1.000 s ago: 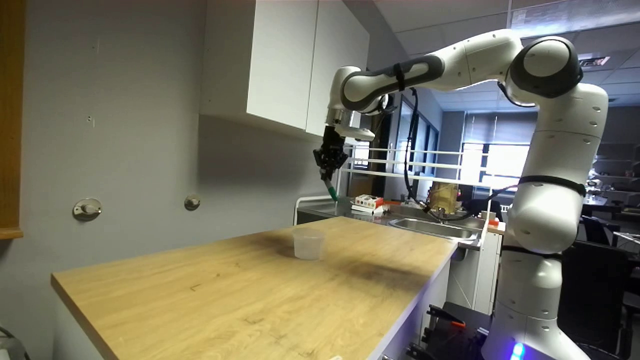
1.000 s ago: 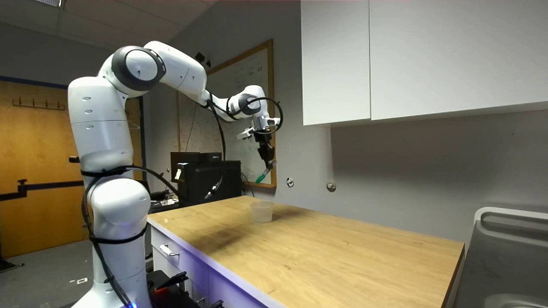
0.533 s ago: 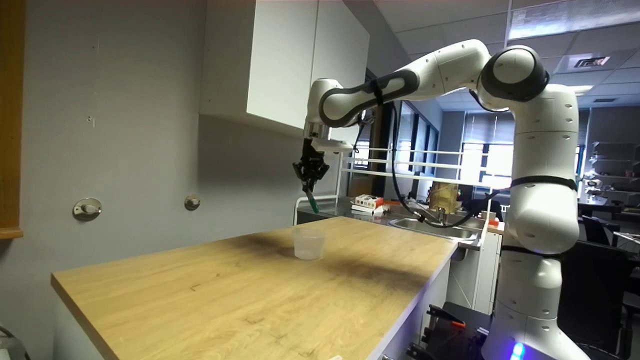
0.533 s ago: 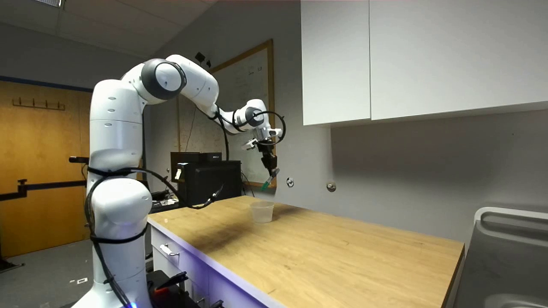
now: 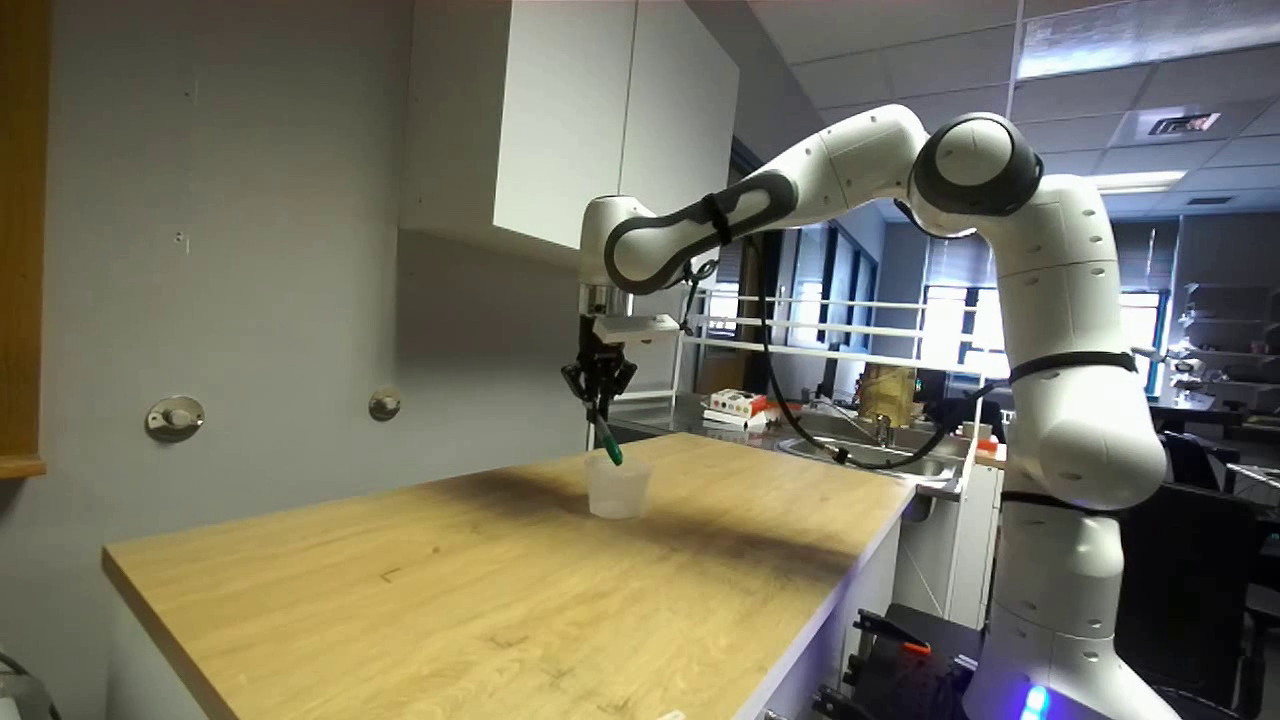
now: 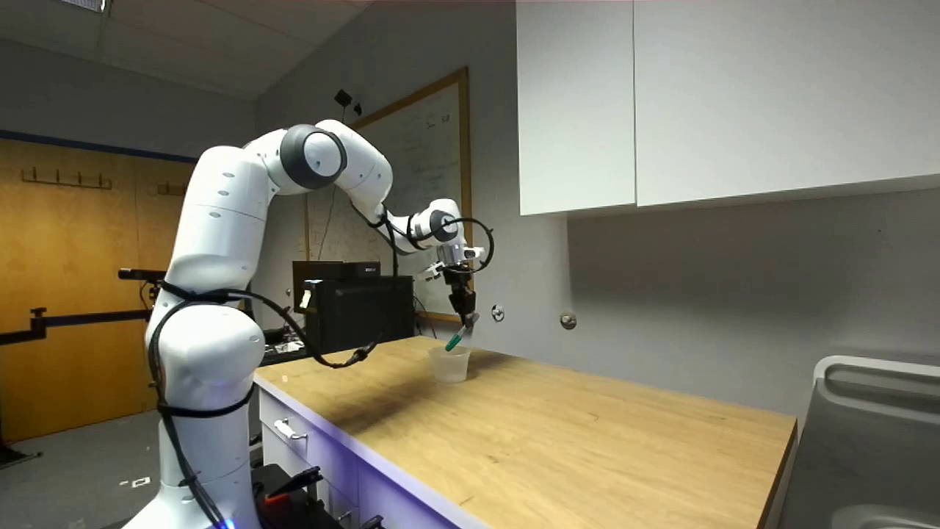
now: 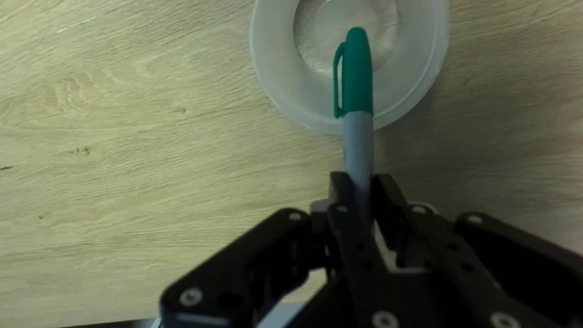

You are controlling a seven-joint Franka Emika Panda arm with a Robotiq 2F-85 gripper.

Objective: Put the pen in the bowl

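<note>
My gripper (image 7: 357, 182) is shut on the pen (image 7: 358, 82), which has a green cap and a grey body. The pen tilts with its capped end down and away from the fingers. The bowl (image 7: 307, 98), whitish and translucent, stands upright on the wooden counter. In the wrist view the cap lies over the bowl's opening. In both exterior views the gripper (image 5: 598, 405) (image 6: 468, 317) is just above the bowl (image 5: 617, 495) (image 6: 449, 369), and the cap end of the pen (image 5: 608, 443) (image 6: 455, 339) is about level with the rim. I cannot tell if it is below the rim.
The wooden counter (image 5: 430, 590) runs along a grey wall. White cabinets (image 6: 705, 103) hang above the counter. A sink (image 5: 900, 460) lies beyond one counter end. A black box-shaped device (image 6: 360, 312) stands behind another end.
The arm has come down and reached further out with the pen held in the gripper. The pen has moved from well above the bowl to its rim. The bowl has not moved.
</note>
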